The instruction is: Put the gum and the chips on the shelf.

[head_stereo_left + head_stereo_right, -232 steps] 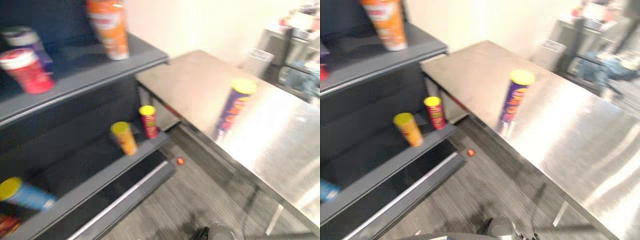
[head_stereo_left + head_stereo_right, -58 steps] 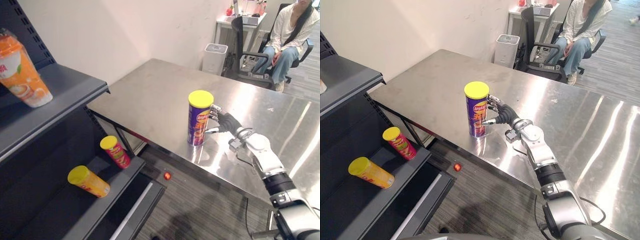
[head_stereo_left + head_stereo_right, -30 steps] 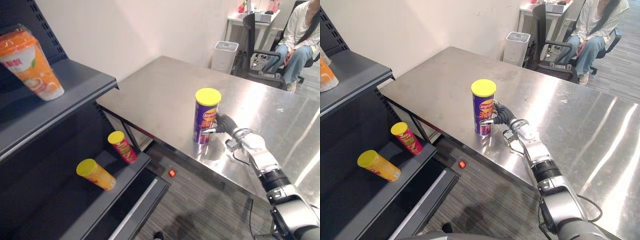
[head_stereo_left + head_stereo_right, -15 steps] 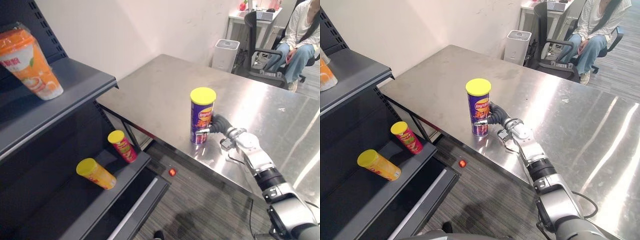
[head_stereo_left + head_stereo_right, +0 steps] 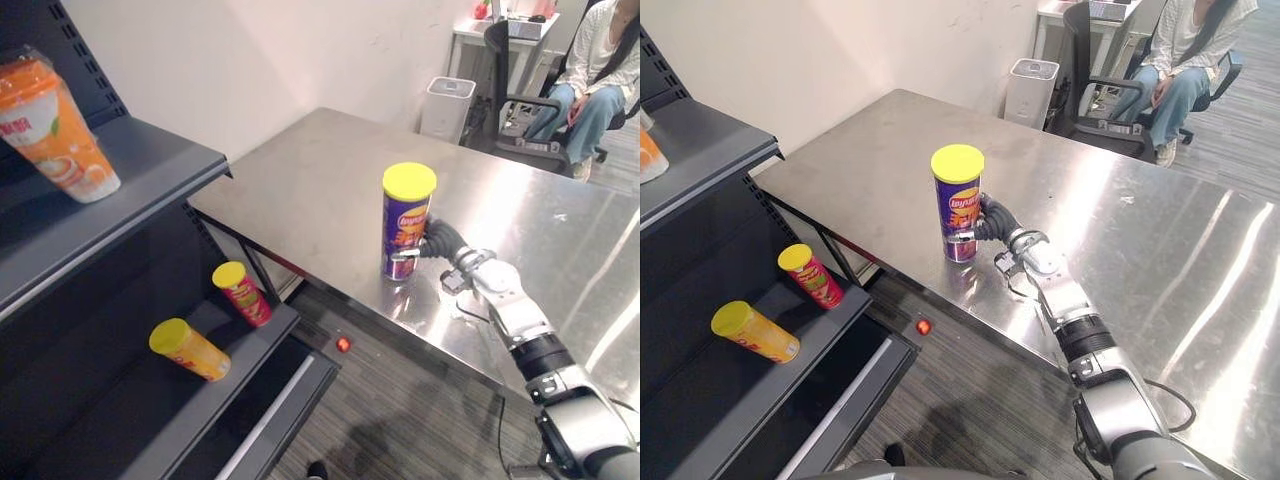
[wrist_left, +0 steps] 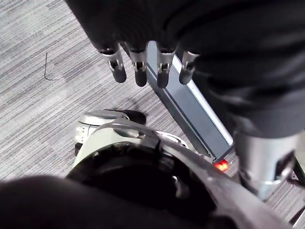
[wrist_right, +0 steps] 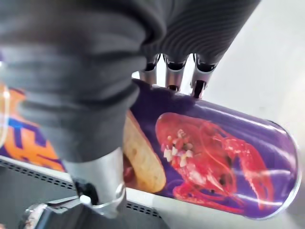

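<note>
Chips can (image 5: 407, 222): one, purple with a yellow lid, upright, just lifted off the counter (image 5: 300, 190) near its front edge.
Shelf (image 5: 130, 185): dark, just beside the counter. One orange cup (image 5: 55, 130) stands on the upper board.
Lower board: two yellow-lidded cans, a red can (image 5: 240, 293) and an orange can (image 5: 190, 349), both standing.
Person (image 5: 600, 70): one, seated beyond the counter.
Right hand (image 5: 992, 222): fingers (image 7: 172, 69) wrapped round the chips can's lower half.
Left hand (image 6: 147, 67): fingers hanging loose over the floor, holding nothing.
</note>
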Tool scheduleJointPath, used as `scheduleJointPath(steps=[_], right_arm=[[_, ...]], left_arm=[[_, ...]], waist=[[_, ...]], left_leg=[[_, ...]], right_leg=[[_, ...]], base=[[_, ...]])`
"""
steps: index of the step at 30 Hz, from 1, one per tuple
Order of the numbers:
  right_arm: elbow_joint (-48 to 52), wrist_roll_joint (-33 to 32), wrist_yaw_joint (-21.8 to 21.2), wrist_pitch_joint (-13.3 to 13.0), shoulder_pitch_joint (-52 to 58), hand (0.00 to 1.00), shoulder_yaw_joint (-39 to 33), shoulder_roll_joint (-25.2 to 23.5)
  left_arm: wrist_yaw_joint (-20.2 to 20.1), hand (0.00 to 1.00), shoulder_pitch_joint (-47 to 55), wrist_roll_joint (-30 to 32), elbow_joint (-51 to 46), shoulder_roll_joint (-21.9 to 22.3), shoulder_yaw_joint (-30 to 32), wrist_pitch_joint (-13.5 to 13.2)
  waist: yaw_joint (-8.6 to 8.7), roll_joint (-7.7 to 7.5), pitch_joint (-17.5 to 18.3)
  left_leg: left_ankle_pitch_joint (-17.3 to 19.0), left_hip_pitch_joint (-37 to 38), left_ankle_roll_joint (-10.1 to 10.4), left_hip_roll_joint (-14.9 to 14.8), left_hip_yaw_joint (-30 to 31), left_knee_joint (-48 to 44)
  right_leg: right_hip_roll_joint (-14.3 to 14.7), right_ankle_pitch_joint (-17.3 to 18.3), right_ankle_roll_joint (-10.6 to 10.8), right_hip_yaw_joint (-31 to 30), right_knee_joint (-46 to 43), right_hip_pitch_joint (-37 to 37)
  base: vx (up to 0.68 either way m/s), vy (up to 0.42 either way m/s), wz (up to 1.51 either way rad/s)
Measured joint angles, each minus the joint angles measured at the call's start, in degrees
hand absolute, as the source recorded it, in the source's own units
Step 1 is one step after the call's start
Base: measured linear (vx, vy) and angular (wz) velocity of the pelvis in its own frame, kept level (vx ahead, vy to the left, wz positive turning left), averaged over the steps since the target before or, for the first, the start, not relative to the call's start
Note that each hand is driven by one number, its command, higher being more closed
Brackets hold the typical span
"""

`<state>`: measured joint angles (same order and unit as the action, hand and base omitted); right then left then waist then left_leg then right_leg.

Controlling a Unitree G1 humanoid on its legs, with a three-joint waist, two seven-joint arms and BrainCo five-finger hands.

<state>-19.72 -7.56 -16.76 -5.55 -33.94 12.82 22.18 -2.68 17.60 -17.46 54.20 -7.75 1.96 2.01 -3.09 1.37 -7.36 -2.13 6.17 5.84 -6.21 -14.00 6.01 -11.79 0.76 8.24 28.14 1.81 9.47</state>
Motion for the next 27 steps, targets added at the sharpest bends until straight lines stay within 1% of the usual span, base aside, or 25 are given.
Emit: scheduleJointPath(steps=[3, 6, 9, 11, 12, 13, 15, 17, 19, 21, 25, 27], right_arm=[[3.84, -0.69, 0.45, 0.01, 0.0, 1.0, -2.37, 0.24], [7.61, -2.66, 0.7, 0.06, 0.01, 1.0, -3.5, 1.46], [12.13, -2.86, 0.73, 0.37, 0.21, 1.0, -3.51, 3.36], [14.97, -4.48, 0.71, 0.4, 0.7, 1.0, -3.92, 4.09], [16.58, -5.2, 0.71, 0.44, 1.4, 1.0, -4.82, 4.27], [17.86, -6.41, 0.74, 0.53, 2.19, 1.0, -5.95, 4.44], [19.67, -6.51, 0.85, 1.3, 3.03, 1.0, -7.18, 4.66], [21.07, -6.56, 0.97, 1.8, 4.27, 1.0, -8.02, 5.13], [22.34, -6.82, 1.2, 2.11, 6.78, 1.0, -8.62, 5.23], [23.56, -6.94, 1.19, 2.96, 9.05, 1.0, -8.84, 5.63], [26.79, -7.24, 1.13, 3.72, 14.32, 1.0, -12.08, 6.05], [28.36, -8.62, 0.82, 3.92, 16.96, 1.0, -13.55, 6.09]], left_arm=[[-0.01, 0.0, 0.0, 0.01, -0.01, -0.01, 0.03, -0.07], [0.0, 0.0, 0.03, 0.01, 0.02, -0.01, 0.07, -0.08], [0.03, 0.0, 0.04, 0.01, 0.24, -0.01, 0.12, -0.11], [0.04, 0.0, 0.03, 0.01, 0.41, -0.06, 0.21, -0.18], [0.05, 0.0, 0.03, 0.01, 0.55, -0.16, 0.21, -0.2], [0.06, 0.0, 0.04, 0.01, 0.59, -0.16, 0.22, -0.24], [0.09, 0.0, 0.04, 0.02, 0.64, -0.18, 0.22, -0.27], [0.09, 0.0, 0.04, 0.1, 0.68, -0.31, 0.25, -0.27], [0.08, 0.0, 0.12, 0.13, 1.15, -0.57, 0.36, -0.35], [0.08, 0.0, 0.06, 0.16, 1.89, -0.72, 0.52, -0.58], [0.11, 0.0, 0.08, 0.27, 2.36, -0.96, 0.66, -0.65], [0.17, 0.0, 0.18, 0.27, 2.37, -1.04, 0.76, -0.69]], waist=[[0.15, -0.08, 0.01], [0.36, -0.12, -0.01], [0.6, -0.39, 0.15], [0.84, -0.47, 0.2], [1.23, -0.5, 0.28], [1.25, -0.53, 0.3], [1.24, -0.6, 0.41], [1.28, -0.83, 0.64], [1.33, -1.25, 1.59], [1.4, -1.63, 2.32], [1.64, -2.57, 3.23], [1.65, -3.04, 3.5]], left_leg=[[0.01, 0.13, 0.0, 0.0, -0.27, 0.0], [0.01, 0.32, 0.0, -0.05, -0.92, 0.0], [0.0, 0.4, 0.0, -0.66, -2.21, -0.01], [-0.11, 0.4, 0.18, -1.12, -2.7, 0.0], [-0.23, 0.49, 0.35, -1.37, -2.77, 0.0], [-0.32, 0.64, 0.49, -1.68, -2.97, 0.01], [-0.5, 0.66, 0.73, -2.22, -3.69, 0.01], [-0.68, 0.71, 0.93, -2.71, -4.38, 0.01], [-0.85, 0.71, 1.19, -3.28, -4.96, 0.01], [-0.88, 0.99, 1.25, -3.61, -5.57, 0.01], [-0.97, 1.11, 1.4, -4.0, -6.28, 0.01], [-1.02, 1.16, 1.46, -4.22, -7.33, 0.01]], right_leg=[[-0.01, -0.06, -0.04, -0.26, 0.0, -0.01], [-0.01, -0.3, -0.09, -0.82, 0.0, -0.18], [0.45, -0.66, -0.54, -3.24, -0.04, -1.07], [0.9, -0.78, -0.72, -3.78, -0.05, -1.41], [1.14, -0.78, -0.72, -3.9, -0.14, -1.41], [1.43, -0.78, -0.73, -4.26, -0.21, -1.49], [1.85, -0.7, -0.84, -5.14, -0.68, -2.21], [2.26, -0.64, -1.11, -5.95, -1.05, -2.84], [2.84, -0.74, -1.44, -6.5, -1.05, -3.26], [3.17, -0.82, -1.58, -6.94, -0.99, -3.33], [3.59, -1.1, -1.97, -7.85, -0.89, -3.87], [3.8, -1.26, -2.11, -8.88, -0.86, -4.37]], base=[[0.0, 0.0, -0.04], [0.0, 0.007, -0.1], [-0.01, 0.013, -0.22], [-0.03, -0.018, -0.17], [-0.04, -0.031, -0.07], [-0.04, -0.03, -0.09], [-0.04, -0.02, -0.21], [-0.04, -0.023, -0.23], [-0.02, -0.027, -0.15], [0.0, -0.014, -0.13], [-0.01, -0.003, -0.12], [-0.01, -0.001, -0.21]])
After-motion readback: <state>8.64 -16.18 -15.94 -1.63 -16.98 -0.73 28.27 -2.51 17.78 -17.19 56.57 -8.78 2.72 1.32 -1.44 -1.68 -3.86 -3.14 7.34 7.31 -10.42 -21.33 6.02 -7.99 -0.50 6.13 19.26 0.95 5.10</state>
